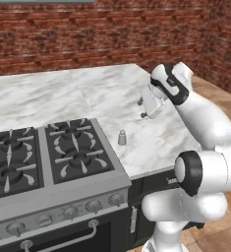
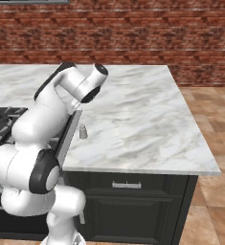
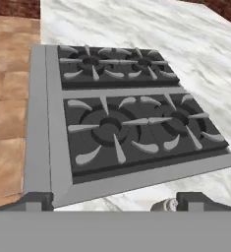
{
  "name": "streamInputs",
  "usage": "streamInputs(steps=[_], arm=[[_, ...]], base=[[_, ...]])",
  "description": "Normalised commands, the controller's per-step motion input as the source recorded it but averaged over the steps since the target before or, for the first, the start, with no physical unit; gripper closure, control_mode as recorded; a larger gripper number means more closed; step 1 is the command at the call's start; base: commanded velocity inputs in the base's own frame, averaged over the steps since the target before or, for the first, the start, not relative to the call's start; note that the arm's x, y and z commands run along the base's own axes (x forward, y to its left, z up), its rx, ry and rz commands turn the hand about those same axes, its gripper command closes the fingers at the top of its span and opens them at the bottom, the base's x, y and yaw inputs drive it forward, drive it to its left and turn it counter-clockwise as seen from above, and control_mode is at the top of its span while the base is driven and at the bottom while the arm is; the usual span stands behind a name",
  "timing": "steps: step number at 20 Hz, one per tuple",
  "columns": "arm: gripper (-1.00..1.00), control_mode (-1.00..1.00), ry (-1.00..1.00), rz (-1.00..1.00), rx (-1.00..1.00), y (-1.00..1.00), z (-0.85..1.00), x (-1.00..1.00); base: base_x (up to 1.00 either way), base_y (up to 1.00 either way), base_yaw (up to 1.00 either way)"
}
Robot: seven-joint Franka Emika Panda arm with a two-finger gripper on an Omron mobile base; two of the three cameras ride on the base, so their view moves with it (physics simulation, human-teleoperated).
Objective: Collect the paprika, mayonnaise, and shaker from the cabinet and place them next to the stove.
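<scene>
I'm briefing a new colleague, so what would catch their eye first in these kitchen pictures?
The white robot arm looming over the marble counter, its open end effector hanging above a small pale shaker. That shaker stands alone just right of the steel gas stove with black grates.

Shaker (image 3: 165, 205) half hidden at hand-view bottom.

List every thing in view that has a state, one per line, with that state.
shaker: upright on the marble counter, just right of the stove, nothing gripping it.
hand: open, empty, raised above the counter behind the shaker.
stove: burners unlit, grates bare, oven door shut.
drawer under the counter: shut.
</scene>
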Motion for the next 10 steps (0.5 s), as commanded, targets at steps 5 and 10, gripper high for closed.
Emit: streamInputs(steps=[5, 10], arm=[[-1.00, -1.00, 0.02, -0.40, 0.01, 0.14, 0.16, -0.82], [-1.00, -1.00, 0.00, -0.51, 0.01, 0.05, 0.00, -0.80]], base=[[0.00, 0.00, 0.00], [0.00, 0.00, 0.00]])
